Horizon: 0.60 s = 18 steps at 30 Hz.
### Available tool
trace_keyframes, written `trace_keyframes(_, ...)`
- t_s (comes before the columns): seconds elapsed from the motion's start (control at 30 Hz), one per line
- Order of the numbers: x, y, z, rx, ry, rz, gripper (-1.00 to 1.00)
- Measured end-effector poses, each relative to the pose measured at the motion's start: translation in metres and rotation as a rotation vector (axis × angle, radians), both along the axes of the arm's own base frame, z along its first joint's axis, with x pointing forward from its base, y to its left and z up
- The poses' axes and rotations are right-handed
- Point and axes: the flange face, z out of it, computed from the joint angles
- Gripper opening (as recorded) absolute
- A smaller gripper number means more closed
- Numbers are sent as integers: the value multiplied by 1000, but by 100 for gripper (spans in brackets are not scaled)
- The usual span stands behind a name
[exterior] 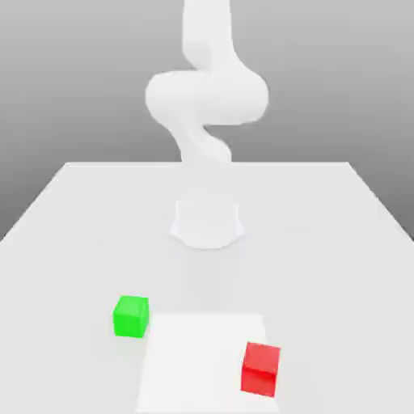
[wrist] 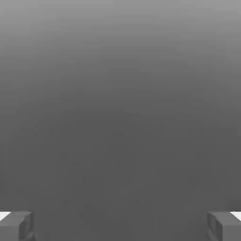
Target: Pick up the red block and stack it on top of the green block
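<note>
- Nearest the hand camera are two grey fingertips (wrist: 16, 226), one at each lower corner of the hand view, set far apart from one another.
- Between them the gripper (wrist: 120, 227) stands spread wide, with nothing pinched and only a plain grey gradient in the gap.
- Outward from the claw, the exterior view shows the white arm (exterior: 206, 97) rising from a round white base (exterior: 207, 225) on the table, bending in a thick curve and leaving through the top edge.
- A white table (exterior: 73, 234) stretches from the base toward the camera, its far edge meeting a grey backdrop.
- A lighter, paler square patch (exterior: 190, 364) lies on the tabletop in front of the base, near the bottom edge of the exterior view.
- Resting on the table is the green block (exterior: 130, 315), just beside the patch's far corner on the exterior view's left, flat and upright.
- Sitting at the patch's edge on the exterior view's right is the red block (exterior: 261, 368), closer to the camera than the green one and turned slightly so that two side faces show.
- Both cubes are well apart from each other, with the patch between them, and neither touches the arm.
- Each block stands alone on the surface, nothing stacked on either.
</note>
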Motion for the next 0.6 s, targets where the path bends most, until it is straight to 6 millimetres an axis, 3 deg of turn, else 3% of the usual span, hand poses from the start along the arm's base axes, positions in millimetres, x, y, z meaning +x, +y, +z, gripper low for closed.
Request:
trace_keyframes(0.13, 48, 13, -75, -11, 125, -53, 0)
trace_keyframes(0.3, 85, 25, -172, -10, 272, -105, 0)
trace_keyframes(0.43, 100, 33, -253, 4, 389, -139, 0)
trace_keyframes(0.6, 97, 47, -350, 38, 534, -170, 0)
